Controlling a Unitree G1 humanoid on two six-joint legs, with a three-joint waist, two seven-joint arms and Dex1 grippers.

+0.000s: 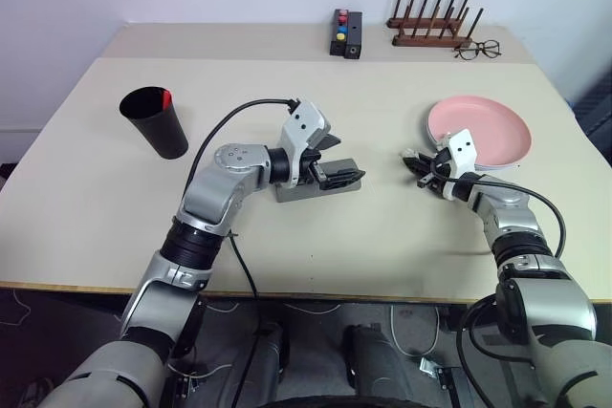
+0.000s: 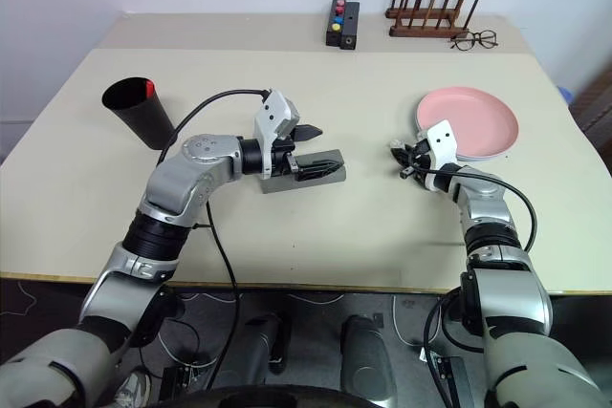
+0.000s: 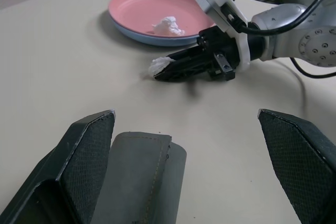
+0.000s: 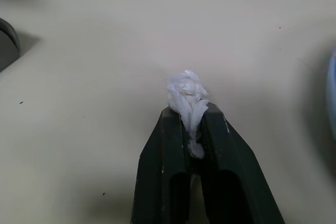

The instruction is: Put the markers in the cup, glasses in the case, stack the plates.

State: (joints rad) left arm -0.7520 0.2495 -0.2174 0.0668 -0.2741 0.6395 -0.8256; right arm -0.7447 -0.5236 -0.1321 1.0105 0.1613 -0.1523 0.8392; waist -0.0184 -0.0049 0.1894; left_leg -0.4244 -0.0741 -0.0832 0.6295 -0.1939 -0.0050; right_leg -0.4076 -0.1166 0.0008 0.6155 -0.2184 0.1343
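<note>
A beige table [image 1: 86, 198] is seen before a pale wall. The left gripper [image 2: 316, 145] is spread wide above the grey case [image 1: 316, 186]; the right gripper [image 4: 190, 129] is clamped on a white wad [image 4: 187, 92] beside the stacked plates [image 1: 483, 131]. The cup [image 1: 156, 121] holds a red-capped marker [image 1: 166, 96], mostly hidden. Farther back, spectacles [image 1: 477, 49] lie by a rack [image 1: 430, 21].

The smooth matt beige worktop [image 1: 115, 188] carries a salmon-pink plate [image 3: 142, 14] with a soft sheen. A crumpled white tissue wad [image 4: 187, 94] looks papery between the right gripper's [image 4: 189, 116] matt black fingers [image 4: 157, 156]. The left gripper's fingers [image 3: 86, 153] show textured, cross-hatched pads beside a grey stitched fabric-covered case [image 3: 139, 177].
</note>
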